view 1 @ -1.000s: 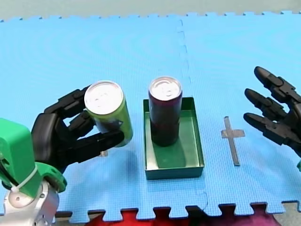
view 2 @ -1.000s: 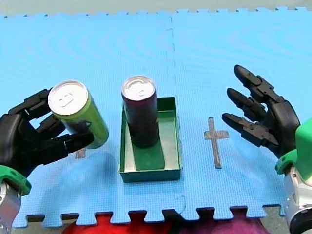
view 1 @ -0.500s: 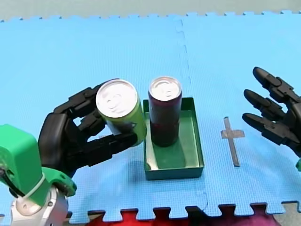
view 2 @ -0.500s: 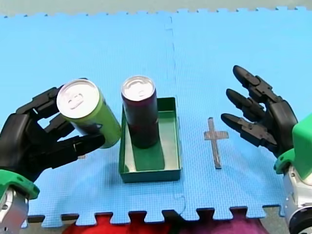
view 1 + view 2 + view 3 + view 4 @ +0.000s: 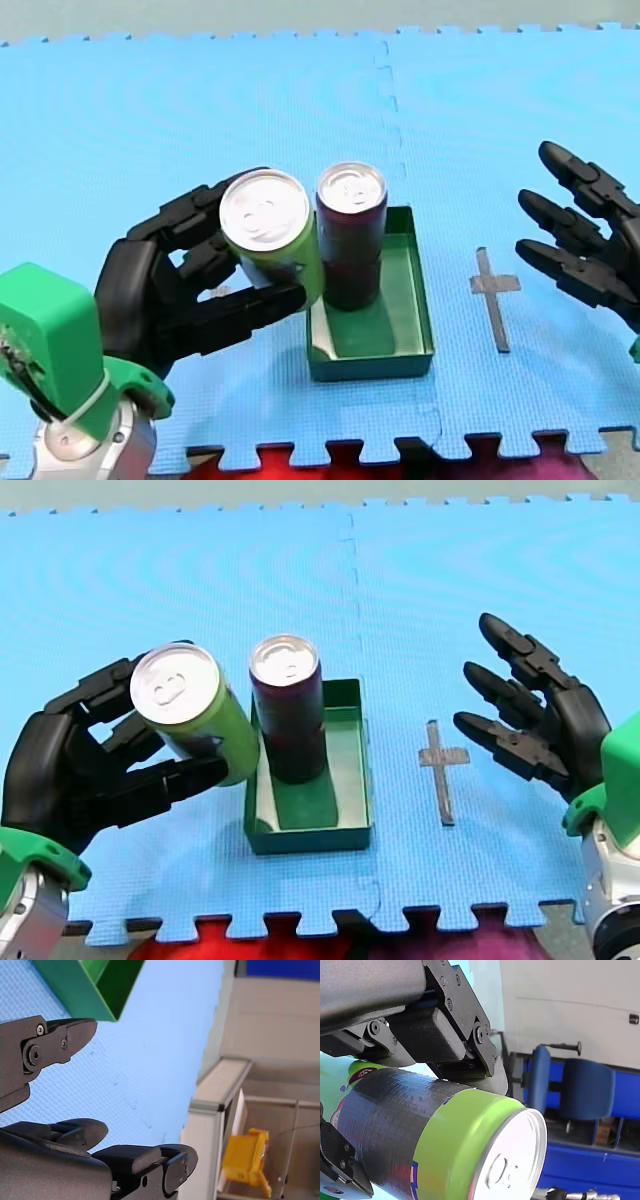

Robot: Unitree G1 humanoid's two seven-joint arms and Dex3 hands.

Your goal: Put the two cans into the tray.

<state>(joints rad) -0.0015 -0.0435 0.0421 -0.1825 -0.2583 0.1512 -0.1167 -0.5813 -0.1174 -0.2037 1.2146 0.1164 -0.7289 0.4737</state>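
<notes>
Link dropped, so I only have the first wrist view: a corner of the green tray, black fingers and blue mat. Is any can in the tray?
Observer: One. The dark purple can stands upright at the far end of the green tray.
Operator: The other one?
Observer: The left hand grips the green can, tilted, at the tray's left rim, close beside the purple one. It is not in the tray yet.
Operator: Right hand?
Observer: The right hand holds nothing. It is over the mat to the right of the tray, beyond a grey tape cross.
</notes>
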